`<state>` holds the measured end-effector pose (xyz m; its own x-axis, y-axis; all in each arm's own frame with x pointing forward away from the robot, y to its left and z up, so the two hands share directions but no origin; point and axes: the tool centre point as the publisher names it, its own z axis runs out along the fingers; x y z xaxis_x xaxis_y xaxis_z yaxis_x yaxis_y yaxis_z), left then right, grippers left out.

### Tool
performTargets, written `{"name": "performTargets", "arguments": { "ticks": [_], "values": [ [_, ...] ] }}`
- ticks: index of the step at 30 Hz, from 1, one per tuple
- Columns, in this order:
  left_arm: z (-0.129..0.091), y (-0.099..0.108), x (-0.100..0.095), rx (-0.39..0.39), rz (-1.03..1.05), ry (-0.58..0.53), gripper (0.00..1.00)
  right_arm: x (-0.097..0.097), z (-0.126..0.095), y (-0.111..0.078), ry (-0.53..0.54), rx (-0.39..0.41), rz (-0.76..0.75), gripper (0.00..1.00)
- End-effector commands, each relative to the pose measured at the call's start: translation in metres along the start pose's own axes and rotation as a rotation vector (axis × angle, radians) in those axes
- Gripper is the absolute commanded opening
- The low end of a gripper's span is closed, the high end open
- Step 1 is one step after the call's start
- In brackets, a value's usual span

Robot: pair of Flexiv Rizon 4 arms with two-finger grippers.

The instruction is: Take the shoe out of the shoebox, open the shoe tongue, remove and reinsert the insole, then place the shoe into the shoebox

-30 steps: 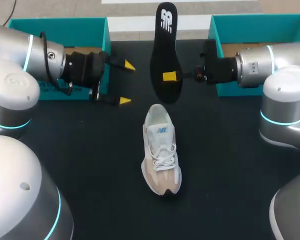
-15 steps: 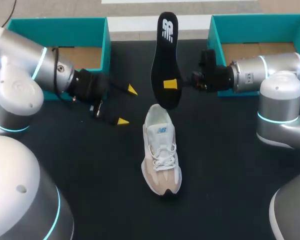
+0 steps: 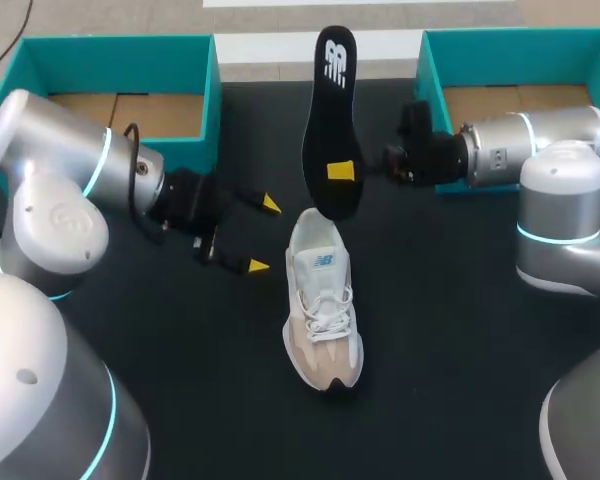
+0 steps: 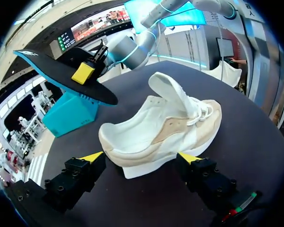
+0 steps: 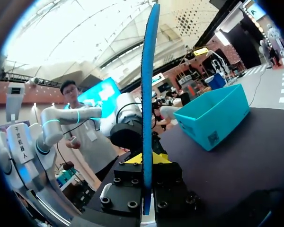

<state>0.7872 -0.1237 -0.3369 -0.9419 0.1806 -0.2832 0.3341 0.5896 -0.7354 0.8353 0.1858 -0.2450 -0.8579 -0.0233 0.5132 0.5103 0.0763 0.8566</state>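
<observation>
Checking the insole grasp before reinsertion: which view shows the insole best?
Head view: the whole insole shows face-on, end to end, with the right gripper clamped on the end nearest the shoe. Left wrist view shows it foreshortened, from one side. Right wrist view shows only its thin edge between the fingers.

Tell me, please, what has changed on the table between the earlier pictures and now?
The left gripper, open, came down and moved slightly toward the shoe, stopping just short of its heel. The right gripper, shut on the insole, dipped it slightly toward the shoe early on, then held. The shoe stayed put; nothing was grasped or released.
</observation>
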Motion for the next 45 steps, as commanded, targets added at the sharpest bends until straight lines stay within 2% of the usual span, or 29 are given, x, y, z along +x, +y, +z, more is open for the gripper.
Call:
{"name": "performTargets", "arguments": {
  "ticks": [1, 9, 15, 16, 32, 37, 45],
  "values": [
    [0.003, 0.001, 0.005, -0.001, -0.023, -0.021, 1.0, 0.002, 0.007, -0.004, -0.013, 0.028, -0.005, 0.0],
    [0.004, 0.002, 0.005, -0.006, -0.024, -0.02, 1.0, 0.006, 0.028, -0.021, 0.053, 0.056, -0.056, 0.0],
    [0.006, 0.001, 0.005, 0.0, -0.046, -0.024, 1.0, 0.001, 0.039, -0.037, 0.085, 0.078, -0.077, 0.0],
    [0.006, 0.001, 0.005, 0.0, -0.05, -0.025, 1.0, 0.0, 0.039, -0.039, 0.05, 0.079, -0.061, 0.0],
    [0.005, 0.0, 0.006, 0.014, -0.101, -0.037, 1.0, -0.001, 0.038, -0.04, 0.051, 0.073, -0.07, 0.0],
    [0.006, -0.003, 0.003, 0.019, -0.105, -0.042, 1.0, 0.001, 0.033, -0.044, 0.046, 0.053, -0.082, 0.0],
    [0.013, 0.0, 0.0, -0.004, -0.158, -0.081, 1.0, -0.002, 0.036, -0.061, 0.053, 0.042, -0.059, 0.0]
  ]
}}
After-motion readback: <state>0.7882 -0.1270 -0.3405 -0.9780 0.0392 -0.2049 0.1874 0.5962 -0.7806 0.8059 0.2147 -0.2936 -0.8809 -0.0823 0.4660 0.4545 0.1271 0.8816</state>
